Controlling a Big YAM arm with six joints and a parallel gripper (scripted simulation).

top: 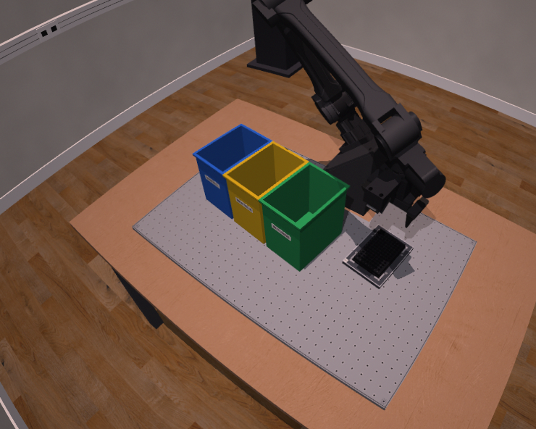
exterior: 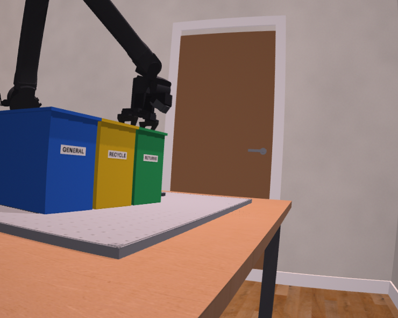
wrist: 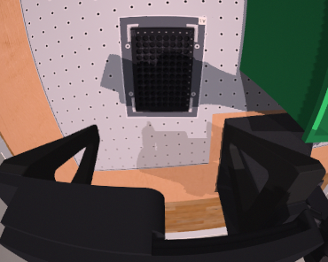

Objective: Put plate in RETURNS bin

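The gripper (top: 400,209) is hanging with its fingers spread wide and nothing between them, just beyond the far edge of the plate nest N1 (top: 377,256) in the top view. The black 96-well plate (top: 379,251) is lying flat in that nest on the perforated board (top: 305,314), below and ahead of the fingertips, apart from them. In the wrist view the plate (wrist: 163,69) is showing beyond the gap between the two fingers, clearly outside it. The green RETURNS bin (top: 304,217) is standing upright just left of the nest, with the yellow bin (top: 259,184) and blue bin (top: 227,161) lined up behind it, all upright.
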